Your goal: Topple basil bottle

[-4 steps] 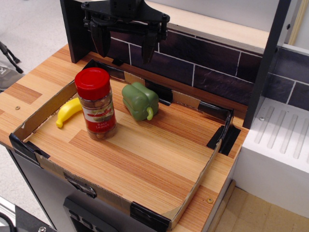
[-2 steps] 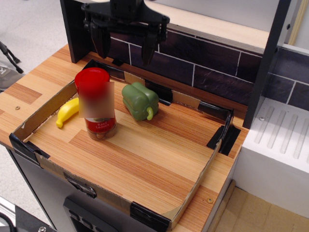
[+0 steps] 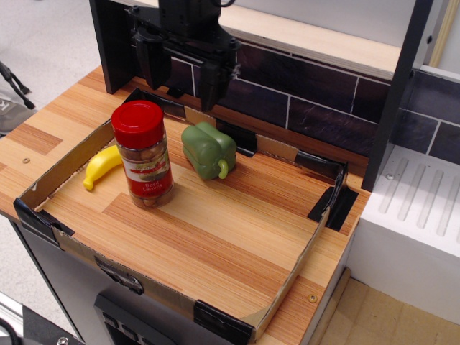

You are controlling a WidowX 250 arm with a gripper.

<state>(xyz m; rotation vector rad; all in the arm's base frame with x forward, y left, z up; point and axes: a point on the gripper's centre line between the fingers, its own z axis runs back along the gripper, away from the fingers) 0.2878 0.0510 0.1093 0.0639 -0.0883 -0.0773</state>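
The basil bottle (image 3: 144, 154) stands upright in the left part of the cardboard tray (image 3: 302, 251). It is a clear jar with a wide red cap, a red-and-white label and brownish contents. My gripper (image 3: 182, 80) hangs above and behind the bottle, near the back wall, apart from it. Its two black fingers (image 3: 211, 83) point down with a gap between them and hold nothing.
A green pepper (image 3: 208, 150) sits just right of the bottle. A yellow banana (image 3: 101, 165) lies to its left by the tray wall. A dark tiled wall (image 3: 309, 100) runs behind. A white dish rack (image 3: 420, 215) is at the right.
The gripper has turned about its vertical axis and its fingers now stand closer together in view. The bottle stands in the same place, upright.
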